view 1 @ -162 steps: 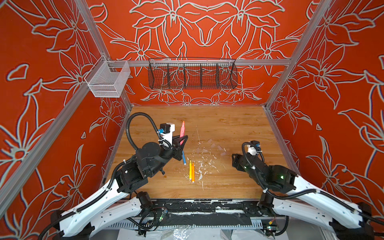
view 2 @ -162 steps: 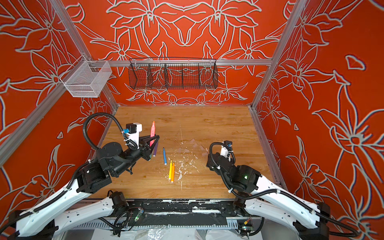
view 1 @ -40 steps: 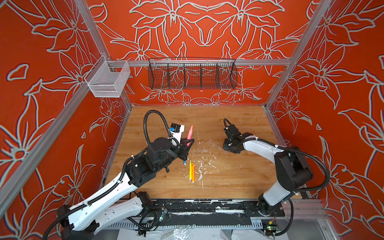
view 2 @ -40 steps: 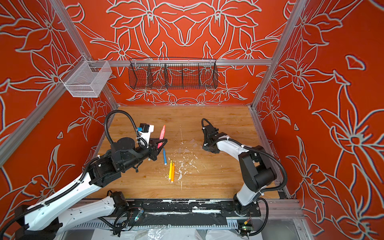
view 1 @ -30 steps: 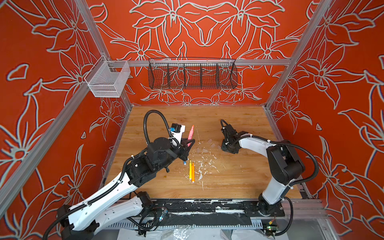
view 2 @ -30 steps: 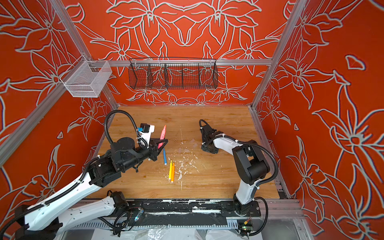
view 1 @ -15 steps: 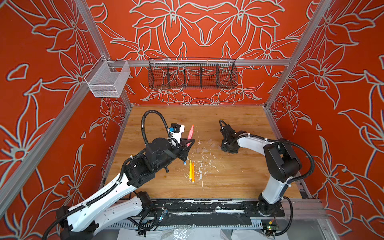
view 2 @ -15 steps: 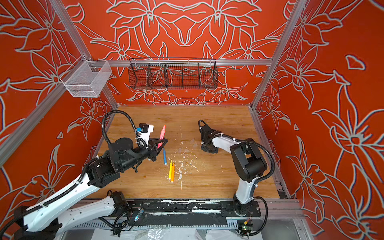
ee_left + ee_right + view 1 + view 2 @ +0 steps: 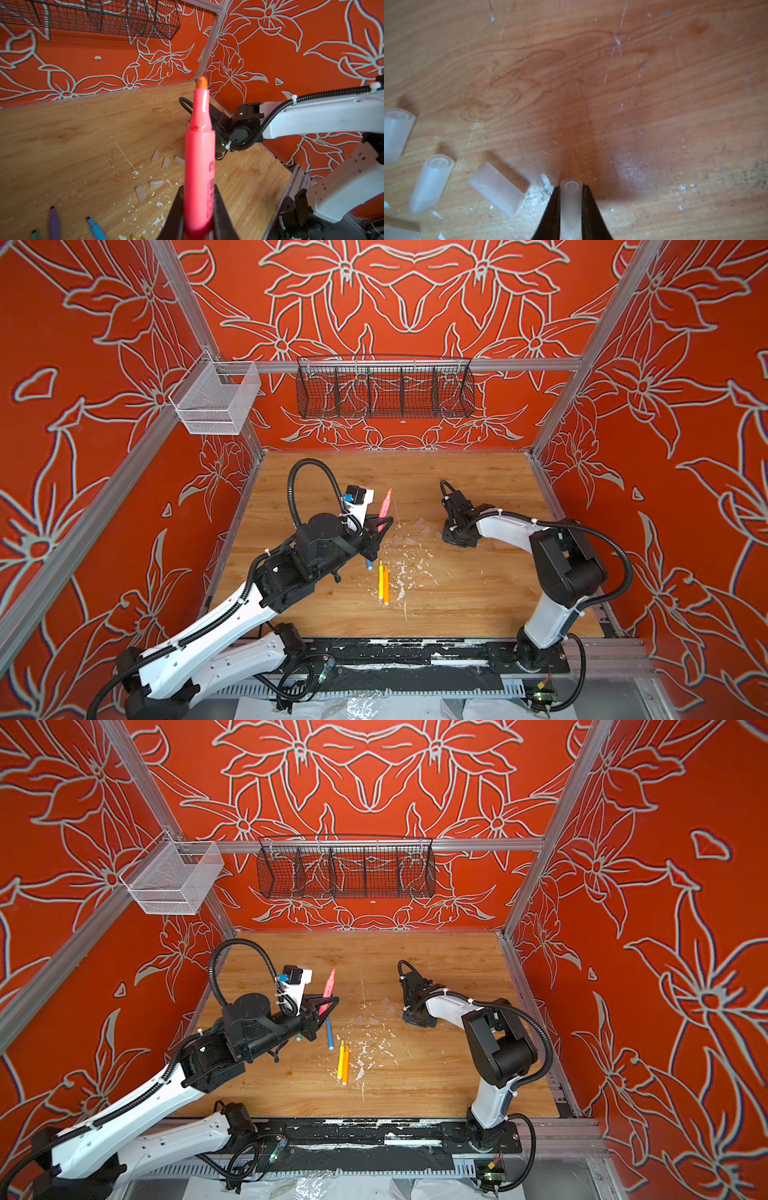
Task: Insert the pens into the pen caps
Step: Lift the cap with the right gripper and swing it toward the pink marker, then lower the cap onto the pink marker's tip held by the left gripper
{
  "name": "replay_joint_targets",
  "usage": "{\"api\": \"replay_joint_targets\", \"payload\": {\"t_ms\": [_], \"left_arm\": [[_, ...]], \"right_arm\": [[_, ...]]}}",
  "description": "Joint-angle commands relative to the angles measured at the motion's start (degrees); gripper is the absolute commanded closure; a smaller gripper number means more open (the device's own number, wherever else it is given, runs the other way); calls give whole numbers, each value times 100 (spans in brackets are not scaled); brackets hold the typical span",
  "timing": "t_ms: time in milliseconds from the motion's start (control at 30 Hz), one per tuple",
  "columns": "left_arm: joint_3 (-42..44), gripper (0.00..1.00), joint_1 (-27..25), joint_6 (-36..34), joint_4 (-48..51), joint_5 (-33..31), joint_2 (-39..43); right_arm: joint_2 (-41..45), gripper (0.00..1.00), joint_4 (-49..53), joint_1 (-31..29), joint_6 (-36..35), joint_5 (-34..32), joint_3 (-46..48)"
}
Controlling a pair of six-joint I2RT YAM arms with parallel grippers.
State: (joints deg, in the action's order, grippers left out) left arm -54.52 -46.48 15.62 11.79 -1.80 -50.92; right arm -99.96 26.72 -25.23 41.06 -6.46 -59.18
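Observation:
My left gripper (image 9: 380, 529) (image 9: 198, 207) is shut on the pink-red pen (image 9: 384, 506) (image 9: 199, 166) and holds it above the table with its tip pointing up and away. My right gripper (image 9: 457, 537) (image 9: 570, 188) is down at the table, shut on one translucent pen cap (image 9: 570, 207) with the cap's open end facing outward. Several more caps (image 9: 497, 188) (image 9: 156, 183) lie loose beside it. Yellow (image 9: 380, 578) and orange (image 9: 386, 585) pens lie side by side at mid-table. A blue pen (image 9: 330, 1033) lies by the left gripper, and purple (image 9: 54, 223) and green (image 9: 34, 234) pens lie under that arm.
White paint flecks (image 9: 401, 576) dot the wooden table (image 9: 478, 597) around the pens. A black wire basket (image 9: 384, 387) hangs on the back wall and a white mesh basket (image 9: 216, 400) at the back left corner. Red patterned walls close in three sides.
The right gripper's jaws have closed on a cap at the table. The left arm has moved the pink-red pen to the right, toward the table's middle.

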Motion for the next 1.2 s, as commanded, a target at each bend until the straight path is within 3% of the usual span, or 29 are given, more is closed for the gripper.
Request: {"api": "replay_joint_targets", "payload": {"t_ms": [0,333,633,900,1167], "left_arm": [[-88,100,27,-90,-330,769,-255],[-164,100,30,-172,-313,879,-753],[-265,100,26,-187,-296,1275,-1000],[-270,100,30,-182,-351,1557,-1017],[-237,100,24,-182,-381,1754,-914]], "right_arm": [[632,84,167,-32,86,-47,220],[3024,84,545,-172,98,-440,447],[4922,84,417,-1003,-337,-725,-166],[5300,84,-1118,-1781,-867,348,-247],[5270,84,-3269,-1880,-387,1368,413]]}}
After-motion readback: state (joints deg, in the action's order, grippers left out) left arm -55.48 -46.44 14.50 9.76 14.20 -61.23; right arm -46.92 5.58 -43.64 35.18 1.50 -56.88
